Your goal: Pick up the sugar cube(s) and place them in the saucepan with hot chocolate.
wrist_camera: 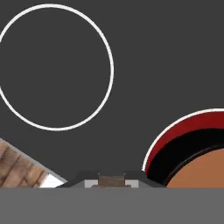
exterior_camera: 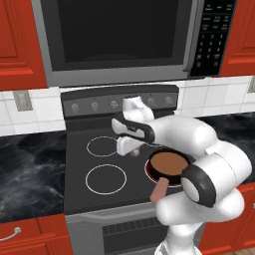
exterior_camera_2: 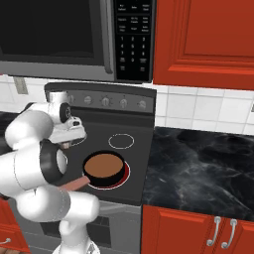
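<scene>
**Clerk:** Item one, the stove (exterior_camera: 79, 191). Dark glass top, white burner rings, knobs along the far panel, microwave (exterior_camera: 119, 35) above, red cabinets (exterior_camera_2: 203, 39) and black marble counter (exterior_camera_2: 198, 168) to the sides.

**Checker:** And the saucepan?

**Clerk:** Item two, saucepan (exterior_camera: 168, 165). Black, round, full of brown hot chocolate, seated on the near right burner, which glows red under it. Handle (exterior_camera: 160, 191) points toward the near edge. In the right base view the same saucepan (exterior_camera_2: 104, 169) sits just near and right of the hand.

**Checker:** The sugar cube?

**Clerk:** Item three, sugar cube (wrist_camera: 111, 179). A small tan block low in the hand view, set between the finger tips. In the left base view a pinkish speck (exterior_camera: 134, 153) hangs under the hand, above the stove top between the left rings and the pan.

**Checker:** So the gripper has it?

**Clerk:** Item four, gripper (exterior_camera: 130, 149). Fingers appear pressed in on the cube, pinching it; that is my reading, since the tips are mostly cut off. It is carried clear of the glass, just left of the pan rim, so, I judge, it can pass over the rim without knocking it.

**Checker:** Remaining?

**Clerk:** Move right over the chocolate, then release.
</scene>
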